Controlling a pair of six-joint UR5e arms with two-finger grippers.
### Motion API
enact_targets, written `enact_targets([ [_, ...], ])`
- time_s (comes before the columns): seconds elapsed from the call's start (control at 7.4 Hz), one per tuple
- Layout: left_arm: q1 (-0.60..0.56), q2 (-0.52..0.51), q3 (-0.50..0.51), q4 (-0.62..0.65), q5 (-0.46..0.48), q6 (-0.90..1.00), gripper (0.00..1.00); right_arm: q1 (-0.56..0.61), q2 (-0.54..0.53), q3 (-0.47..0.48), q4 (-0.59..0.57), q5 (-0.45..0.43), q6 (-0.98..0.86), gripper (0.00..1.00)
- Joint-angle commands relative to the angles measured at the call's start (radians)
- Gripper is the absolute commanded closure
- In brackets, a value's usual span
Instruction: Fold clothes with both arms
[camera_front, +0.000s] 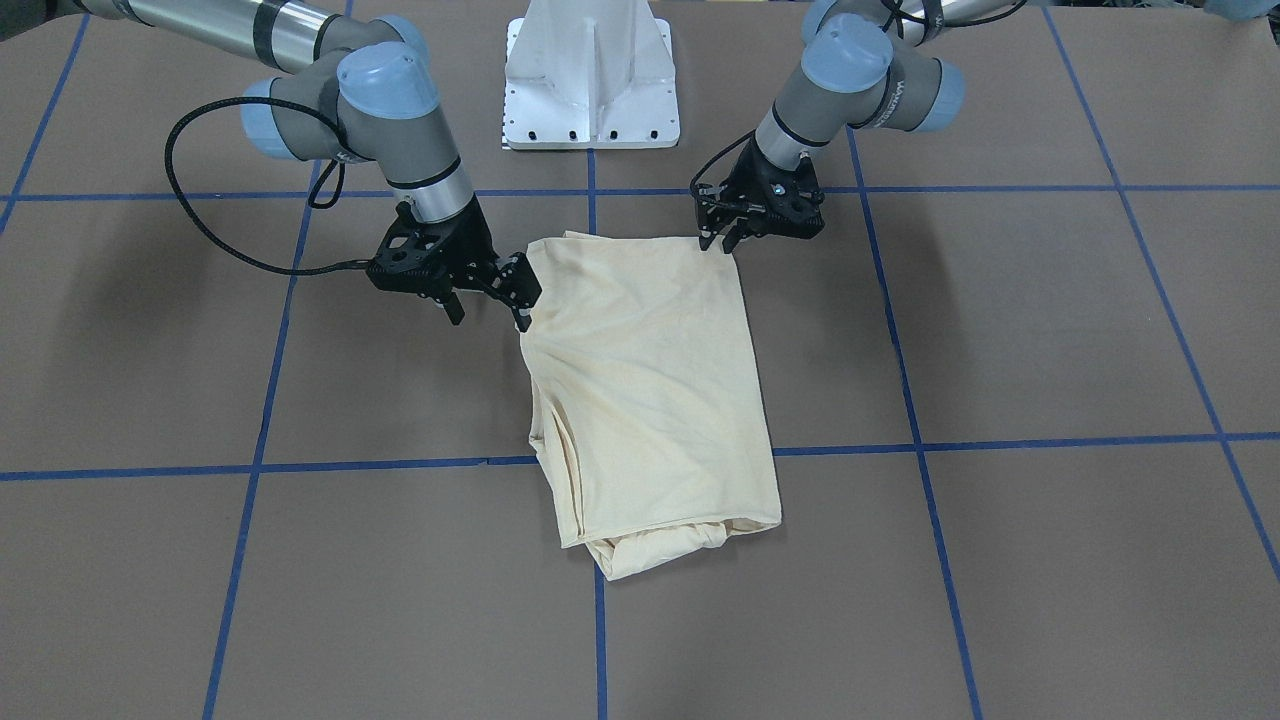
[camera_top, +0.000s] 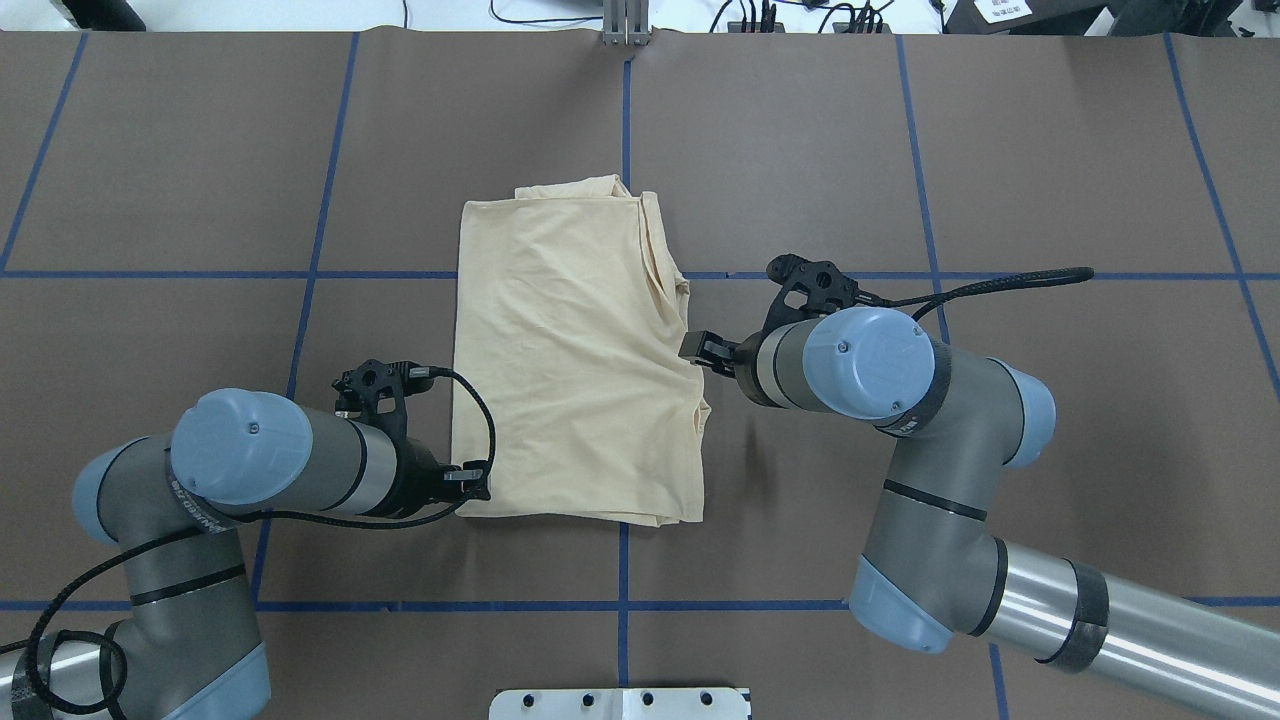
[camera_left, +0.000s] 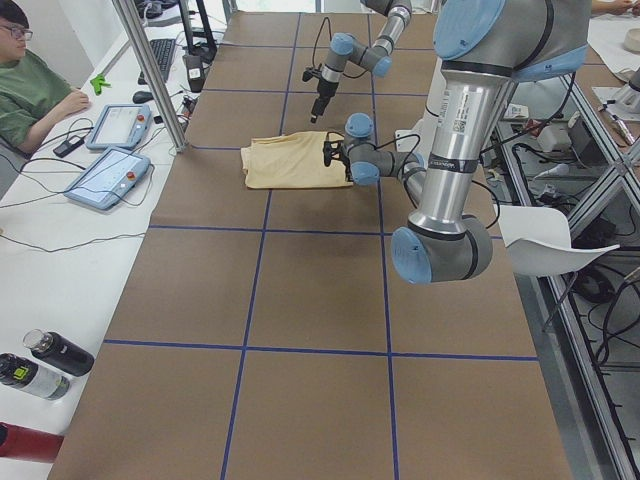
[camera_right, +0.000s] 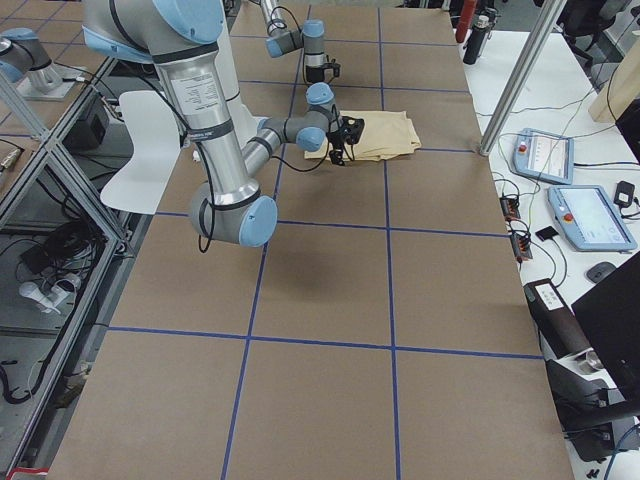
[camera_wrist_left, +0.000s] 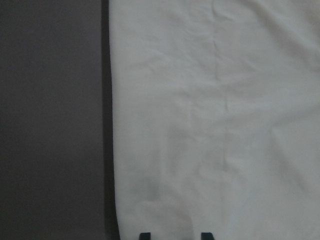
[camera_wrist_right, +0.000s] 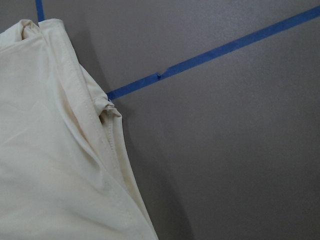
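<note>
The pale cream-yellow T-shirt (camera_top: 570, 370) lies folded into a rough rectangle at the middle of the counter (camera_top: 900, 150), across the crossing of two blue tape (camera_top: 800, 275) lines. Its upper face is plain; no print or label shows. The end away from the robot is bunched into a loose roll, and the side toward the right arm (camera_top: 880, 370) is creased, with stitched seams layered along it. The side toward the left arm (camera_top: 260, 460) runs straight and smooth.

The left gripper (camera_top: 472, 480) sits low at the shirt's near corner on that straight side. In the left wrist view the tips of its jaws show apart at the bottom edge, with fabric under and between them, so they stand open and not pinched on the cloth. The right gripper (camera_front: 490, 310) is at the creased side. Its jaws are spread wide, one tip above the shirt's edge and the other over bare counter. The right wrist view shows only the seamed edge, the brown surface and a tape line.

Behind the shirt, between the arms, stands the white pedestal base (camera_front: 592, 80). Off the counter's far side, a person (camera_left: 30, 90) in a green top sits by two teach pendants (camera_left: 108, 175), and bottles (camera_left: 55, 352) lie farther along.
</note>
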Motion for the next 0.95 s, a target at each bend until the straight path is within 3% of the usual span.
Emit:
enact_targets([
  [0.0,0.003,0.004,0.004,0.003,-0.002,-0.002,0.56,-0.002,0.000,0.000,0.000,0.000,0.000,0.00],
  [0.14,0.005,0.013,0.006,0.003,-0.002,-0.002,0.52,-0.004,0.000,0.000,0.000,0.000,0.000,0.00],
  [0.81,0.014,0.002,0.010,0.023,-0.004,-0.002,0.53,-0.007,0.000,0.000,0.000,0.000,0.000,0.00],
])
